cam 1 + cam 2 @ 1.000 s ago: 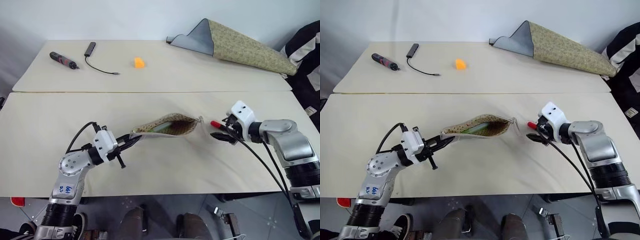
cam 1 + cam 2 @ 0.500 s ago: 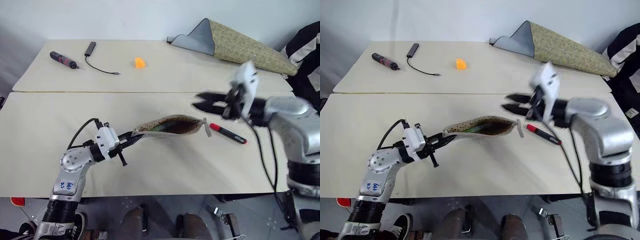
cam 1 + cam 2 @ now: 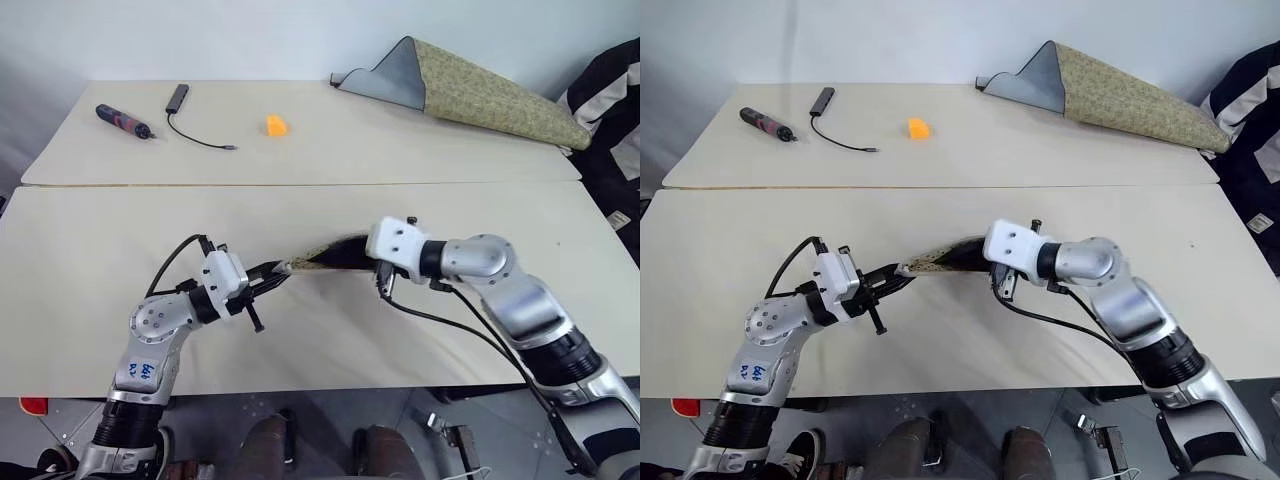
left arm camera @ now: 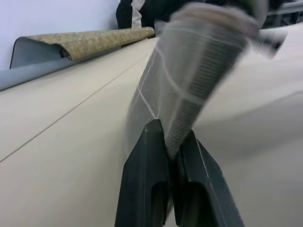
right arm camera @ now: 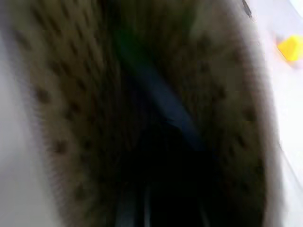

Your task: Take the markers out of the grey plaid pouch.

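Far table: red-black pen tool (image 3: pixel 125 120), black cable (image 3: pixel 190 125), orange wedge (image 3: pixel 276 125), olive cloth (image 3: pixel 480 90).

Both end effectors closed, left (image 3: pixel 282 276) and right (image 3: pixel 352 262), tips converging.

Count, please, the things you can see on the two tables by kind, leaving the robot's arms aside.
Grey plaid pouch: 1
Dark red-and-black pen-shaped tool: 1
Black cable: 1
Orange wedge: 1
Olive patterned cloth: 1
Total: 5
What lies inside the pouch is too blurred to count.
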`<action>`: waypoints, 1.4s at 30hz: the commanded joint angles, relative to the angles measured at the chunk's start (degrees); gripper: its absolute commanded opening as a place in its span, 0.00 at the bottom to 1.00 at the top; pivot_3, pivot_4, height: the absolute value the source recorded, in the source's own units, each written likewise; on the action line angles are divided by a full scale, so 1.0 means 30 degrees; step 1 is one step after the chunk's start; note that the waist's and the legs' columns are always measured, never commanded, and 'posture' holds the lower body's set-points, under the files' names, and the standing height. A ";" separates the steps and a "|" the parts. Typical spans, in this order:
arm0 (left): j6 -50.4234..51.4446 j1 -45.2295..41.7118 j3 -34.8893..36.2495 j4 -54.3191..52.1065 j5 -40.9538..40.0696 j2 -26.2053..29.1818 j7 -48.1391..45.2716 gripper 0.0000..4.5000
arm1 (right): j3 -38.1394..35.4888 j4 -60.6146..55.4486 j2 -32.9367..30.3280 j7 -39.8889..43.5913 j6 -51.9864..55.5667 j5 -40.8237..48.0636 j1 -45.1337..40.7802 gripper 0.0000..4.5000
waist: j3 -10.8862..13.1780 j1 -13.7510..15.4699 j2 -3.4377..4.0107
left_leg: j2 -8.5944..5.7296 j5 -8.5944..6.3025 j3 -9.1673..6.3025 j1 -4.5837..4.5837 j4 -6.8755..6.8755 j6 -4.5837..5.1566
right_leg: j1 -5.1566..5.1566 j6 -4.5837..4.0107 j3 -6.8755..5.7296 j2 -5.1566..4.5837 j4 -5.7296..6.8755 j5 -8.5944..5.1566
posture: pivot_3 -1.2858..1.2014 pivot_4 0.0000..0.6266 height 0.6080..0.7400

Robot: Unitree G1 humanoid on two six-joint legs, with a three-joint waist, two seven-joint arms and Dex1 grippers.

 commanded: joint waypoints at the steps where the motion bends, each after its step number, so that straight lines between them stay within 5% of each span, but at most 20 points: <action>1: 0.0135 -0.0225 -0.0367 -0.1228 -0.0483 -0.0384 0.0160 0.00 | 0.0404 -0.0072 0.0417 0.0521 -0.0973 -0.0854 -0.0486 0.14 | 0.0000 0.0007 0.0000 | 0.0001 0.0001 -0.0004 0.0000 0.0000 0.0001 | 0.0005 0.0000 0.0000 0.0007 -0.0001 0.0000 | 0.52 0.24 1.00; 13: 0.0489 -0.0361 -0.0043 -0.0823 -0.0878 -0.0054 -0.0474 0.00 | -0.0911 -0.0766 0.1272 0.0831 -0.0394 -0.0928 -0.0345 1.00 | 0.0000 0.0011 0.0001 | 0.0002 0.0001 -0.0008 0.0000 0.0017 0.0006 | 0.0012 0.0000 -0.0001 0.0007 0.0002 0.0000 | 0.52 0.24 1.00; 21: 0.0479 -0.0270 -0.0075 -0.0865 -0.0934 -0.0075 -0.0586 0.00 | -0.1294 -0.1414 0.1801 0.1135 0.0551 -0.0207 -0.0131 1.00 | 0.0000 0.0013 0.0001 | 0.0001 0.0001 -0.0008 0.0001 0.0017 0.0006 | 0.0012 0.0000 -0.0001 0.0007 0.0007 0.0001 | 0.52 0.24 1.00; 26: 0.0723 -0.0162 -0.0212 -0.1162 -0.1090 -0.0213 -0.0539 0.00 | -0.0933 -0.1256 0.1698 0.0928 -0.0452 -0.0877 -0.0170 0.75 | 0.0000 0.0011 0.0001 | 0.0000 0.0001 -0.0008 0.0001 0.0017 0.0007 | 0.0012 -0.0001 -0.0001 0.0007 0.0008 0.0000 | 0.52 0.24 1.00; 42: 0.2985 -0.0049 -0.0510 -0.3013 -0.2113 -0.0658 -0.0333 0.00 | 0.0344 0.2954 0.4008 -0.0886 -0.2824 -0.3975 -0.1273 0.71 | -0.0001 -0.0025 0.0000 | 0.0000 0.0007 -0.0010 0.0006 0.0020 0.0002 | 0.0009 -0.0001 0.0008 0.0035 0.0029 0.0000 | 0.52 0.24 1.00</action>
